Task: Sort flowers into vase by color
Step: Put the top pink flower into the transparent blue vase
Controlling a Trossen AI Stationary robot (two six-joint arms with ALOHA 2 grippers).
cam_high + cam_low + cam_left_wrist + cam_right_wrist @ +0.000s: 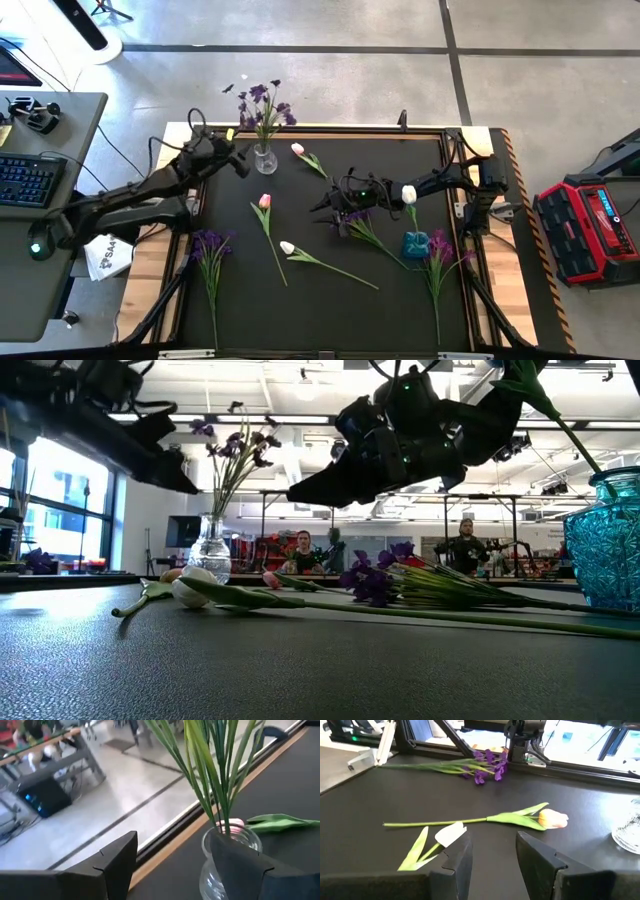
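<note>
The flowers are long green-stemmed artificial ones: a purple spray (pixel 264 105) stands upright in a clear glass vase (pixel 264 160) near the upper middle of the high view, a white tulip (pixel 409 196) leans out of a blue vase (pixel 416 243) at centre right, and the rest lie flat on the black desk (pixel 330 300) (a pink tulip (pixel 265 201) at centre, a white one (pixel 288 247) just below it, purple sprays at lower left (pixel 209 243) and lower right (pixel 438 247)). The left arm reaches in from the left edge, its pincer (pixel 240 162) wide open and empty just beside the glass vase. The right arm stretches leftward from the right, its pincer (pixel 326 210) hovering mid-desk, fingers parted and holding nothing.
</note>
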